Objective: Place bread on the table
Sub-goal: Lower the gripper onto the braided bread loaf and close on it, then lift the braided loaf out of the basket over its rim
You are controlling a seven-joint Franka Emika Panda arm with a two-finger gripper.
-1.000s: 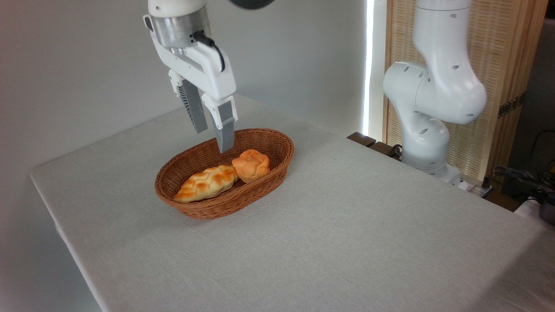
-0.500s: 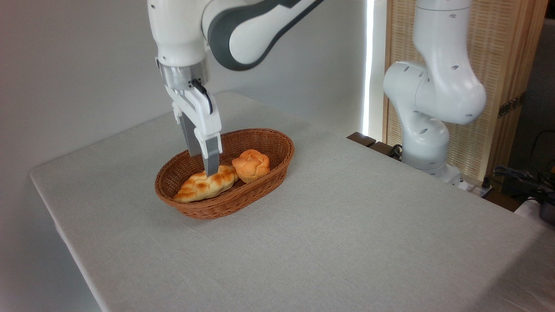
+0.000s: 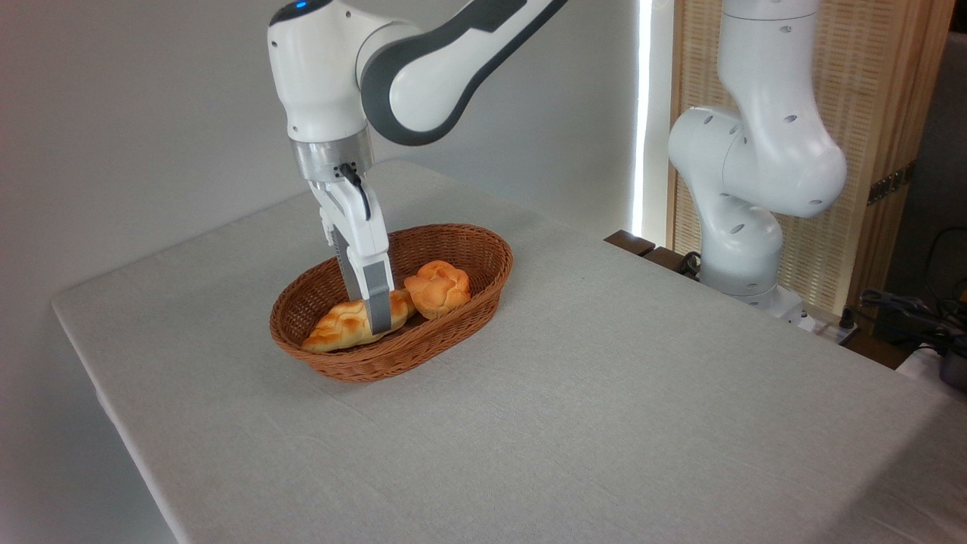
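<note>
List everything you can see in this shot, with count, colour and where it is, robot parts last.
basket: one, brown wicker, oval, on the table's far-left half
bread: one, golden yellow braided loaf, lying in the basket's left part
bun: one, orange, round, in the basket right of the bread
table: one, light grey cloth, fills most of the view
screen: one, pale wood slats, behind the table at right
cables: several, dark, at the right edge
arm: one, white with grey, base at right, reaching over to the basket
tool: one, white with grey fingers, down in the basket with a finger across the bread; whether it is closed on the bread I cannot tell
</note>
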